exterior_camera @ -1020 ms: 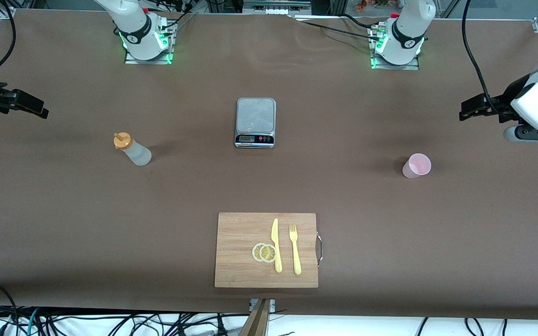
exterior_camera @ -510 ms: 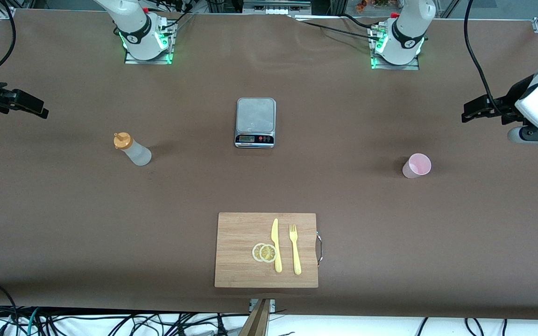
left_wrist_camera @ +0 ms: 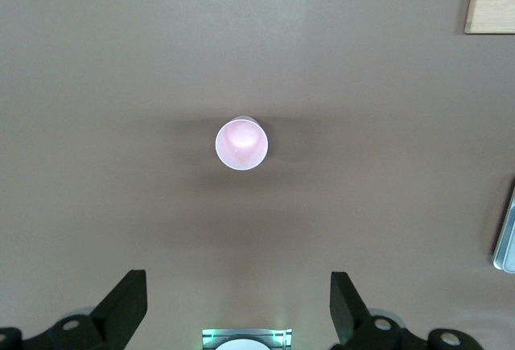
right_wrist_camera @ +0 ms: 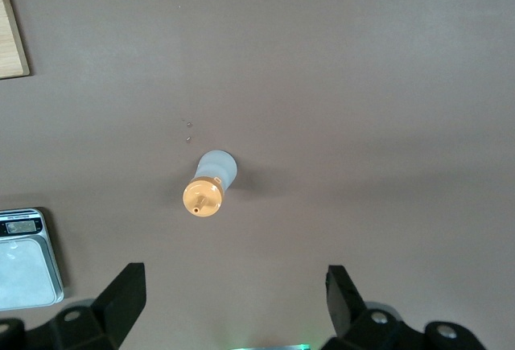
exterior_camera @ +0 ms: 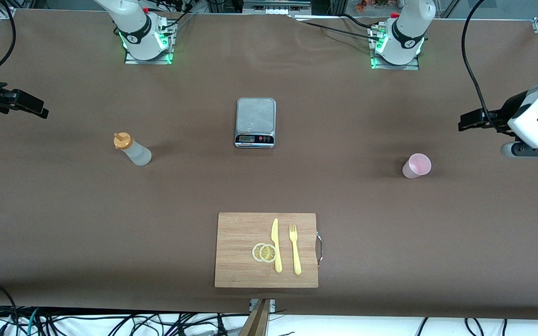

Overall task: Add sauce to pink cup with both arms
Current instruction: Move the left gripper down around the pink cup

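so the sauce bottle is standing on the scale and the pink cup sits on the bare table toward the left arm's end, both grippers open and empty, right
Not quite. The sauce bottle stands on the bare table toward the right arm's end, apart from the scale, as the front view shows. The rest holds: the pink cup sits toward the left arm's end, and the left gripper and right gripper are open and empty.

Even, diffuse overhead light covers the brown table, bright without harsh glare. Shadows are soft and faint: a smudge beside the sauce and another beside the pink cup. Green glow rings both arm bases. All views are sharp, though the scale top shows a dull sheen.
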### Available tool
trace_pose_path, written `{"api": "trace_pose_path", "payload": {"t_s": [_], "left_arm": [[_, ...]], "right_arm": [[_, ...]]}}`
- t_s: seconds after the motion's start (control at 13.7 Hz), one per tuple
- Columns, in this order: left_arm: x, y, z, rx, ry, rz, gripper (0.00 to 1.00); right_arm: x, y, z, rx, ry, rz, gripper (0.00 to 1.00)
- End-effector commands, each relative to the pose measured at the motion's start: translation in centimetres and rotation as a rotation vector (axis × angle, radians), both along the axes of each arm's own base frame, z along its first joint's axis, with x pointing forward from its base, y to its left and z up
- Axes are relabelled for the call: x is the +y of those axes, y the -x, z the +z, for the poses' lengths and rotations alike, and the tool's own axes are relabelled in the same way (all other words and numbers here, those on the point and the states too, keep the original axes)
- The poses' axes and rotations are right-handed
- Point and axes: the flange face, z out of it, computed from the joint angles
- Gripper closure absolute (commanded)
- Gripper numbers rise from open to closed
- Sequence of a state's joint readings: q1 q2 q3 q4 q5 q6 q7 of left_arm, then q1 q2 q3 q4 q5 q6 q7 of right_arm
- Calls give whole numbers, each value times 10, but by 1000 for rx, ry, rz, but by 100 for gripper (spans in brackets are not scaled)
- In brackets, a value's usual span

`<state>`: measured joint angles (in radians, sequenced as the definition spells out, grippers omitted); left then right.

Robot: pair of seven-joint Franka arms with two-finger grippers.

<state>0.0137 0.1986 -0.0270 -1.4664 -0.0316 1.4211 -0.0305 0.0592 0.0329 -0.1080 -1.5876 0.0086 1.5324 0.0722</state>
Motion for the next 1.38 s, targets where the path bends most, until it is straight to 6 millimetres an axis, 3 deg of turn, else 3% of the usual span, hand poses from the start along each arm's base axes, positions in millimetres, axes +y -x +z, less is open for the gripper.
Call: {"api": "trace_pose_path", "payload": {"t_s": [0.0, 0.22, 0.44, 0.58, 0.87, 1.31], "left_arm": [[25, -22, -22, -12, -12, 27, 0], [31, -44, -79, 7, -3, -25, 0], [31, -47, -122, -19, -7, -27, 0], [32, -44, -149, -35, -46, -52, 0], [55, -34, -194, -72, -33, -98, 0], [57, -8, -257, -100, -25, -89, 1]], "right_arm": [[1, 1, 3, 4, -18, 2, 0], [0, 1, 3, 4, -18, 1, 0], [1, 1, 3, 4, -18, 2, 0], [1, 1, 3, 4, -18, 2, 0], [1, 1, 3, 4, -18, 2, 0], [1, 1, 3, 6, -18, 2, 0]]}}
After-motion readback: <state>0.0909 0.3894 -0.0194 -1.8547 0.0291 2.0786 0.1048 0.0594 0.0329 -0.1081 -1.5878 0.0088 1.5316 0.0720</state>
